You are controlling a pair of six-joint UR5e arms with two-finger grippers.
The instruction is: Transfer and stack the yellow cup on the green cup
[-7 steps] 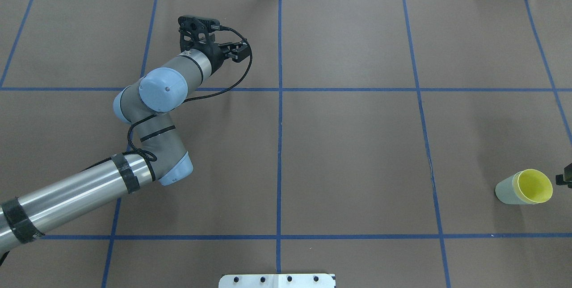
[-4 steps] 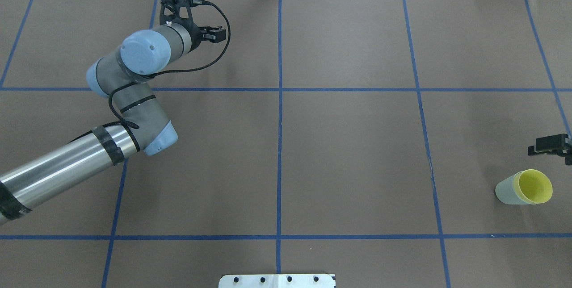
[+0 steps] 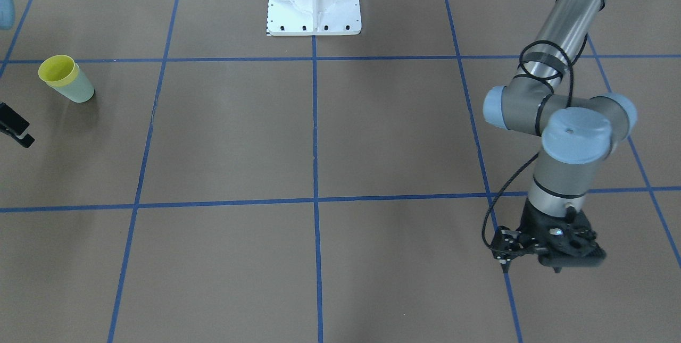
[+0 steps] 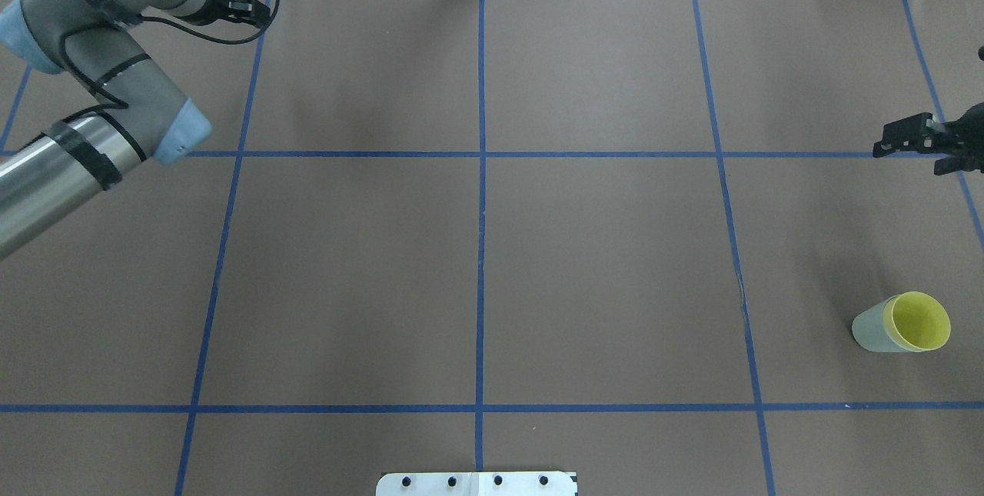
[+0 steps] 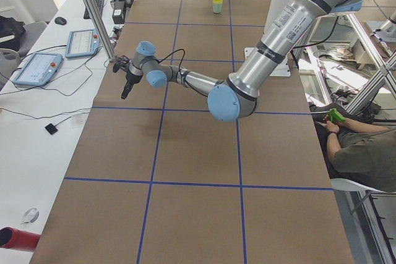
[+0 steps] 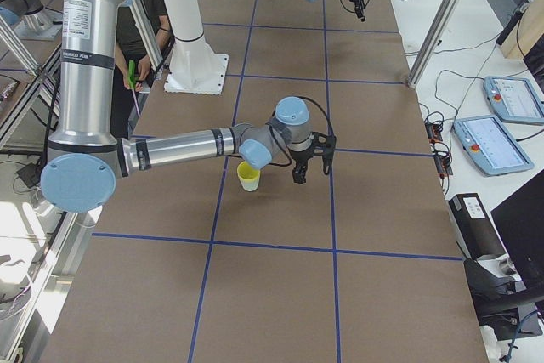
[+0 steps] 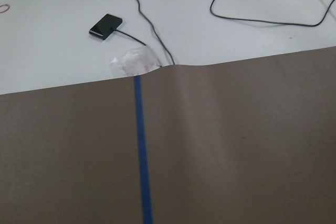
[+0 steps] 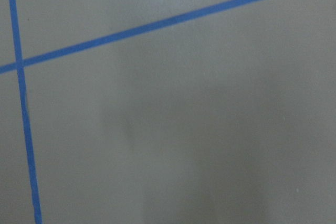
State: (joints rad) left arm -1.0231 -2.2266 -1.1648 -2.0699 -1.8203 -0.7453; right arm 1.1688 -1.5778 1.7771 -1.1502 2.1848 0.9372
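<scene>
The yellow cup (image 4: 916, 322) sits nested inside the green cup (image 4: 867, 331) at the near right of the table; the pair stands free, also in the front view (image 3: 57, 68) and the right view (image 6: 248, 176). My right gripper (image 4: 907, 156) is open and empty, well beyond the cups at the right edge and apart from them (image 6: 312, 172). My left gripper (image 4: 260, 13) hangs at the far left corner of the mat, far from the cups, its fingers wide apart and holding nothing (image 3: 505, 258).
A brown mat with blue tape lines (image 4: 481, 173) covers the table. The robot's white base plate (image 3: 314, 24) is at the near middle edge. A white desk with cables and a small black device (image 7: 106, 25) lies just past the mat's far edge.
The left arm has swung back to the far left corner. The right gripper has moved away from the cups toward the far side. The stacked cups have not moved.
</scene>
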